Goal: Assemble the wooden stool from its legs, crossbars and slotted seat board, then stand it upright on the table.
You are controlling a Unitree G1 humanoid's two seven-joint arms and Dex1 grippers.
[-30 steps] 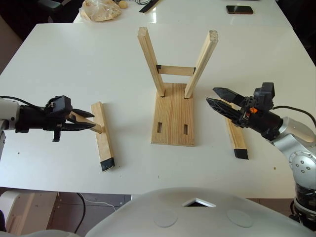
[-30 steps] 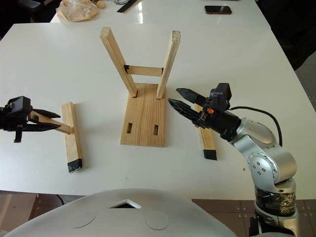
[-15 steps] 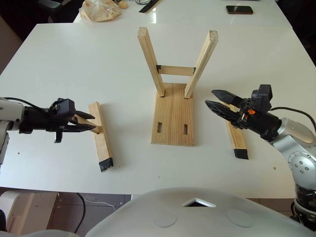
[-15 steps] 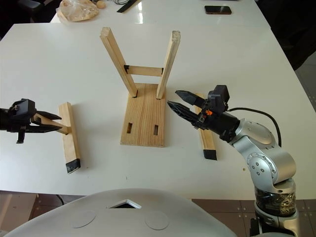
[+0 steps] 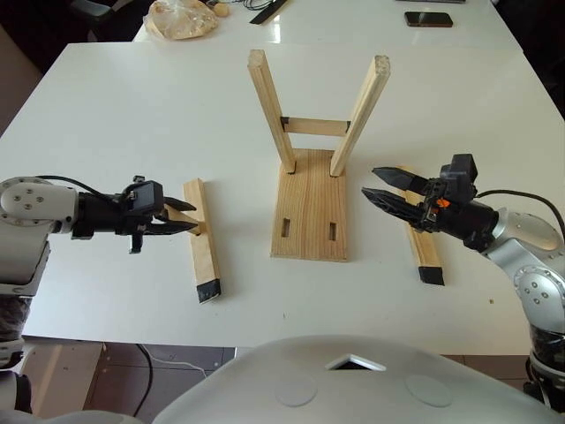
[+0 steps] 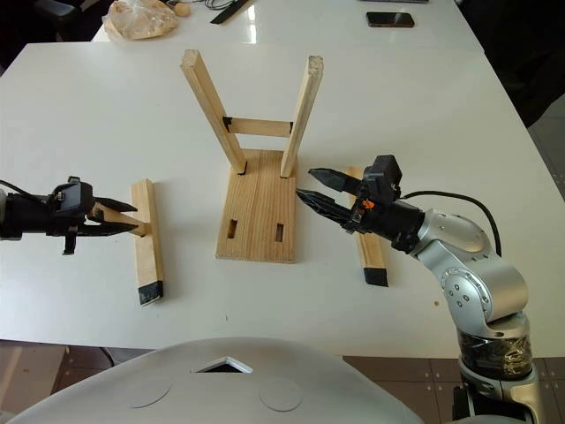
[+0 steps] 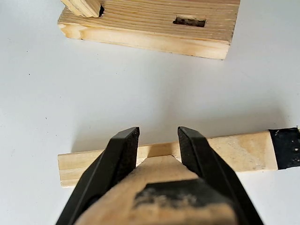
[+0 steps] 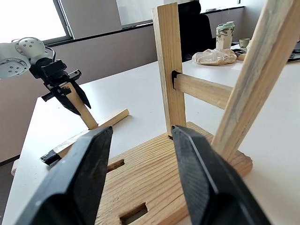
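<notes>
The slotted seat board lies flat mid-table. Two legs stand in its far slots, joined by a crossbar; the two near slots are empty. Left of the board lies a loose leg with a short crossbar sticking out of it. My left gripper is shut on that crossbar. My right gripper hovers open just right of the board, facing the standing legs. Another loose leg lies under the right arm.
A crumpled plastic bag and a dark phone lie at the far side of the white table. The table's near edge runs close below both loose legs.
My left gripper has slid right toward the seat board, carrying the leg and its crossbar. The right gripper has crept left, closer to the board's right edge.
</notes>
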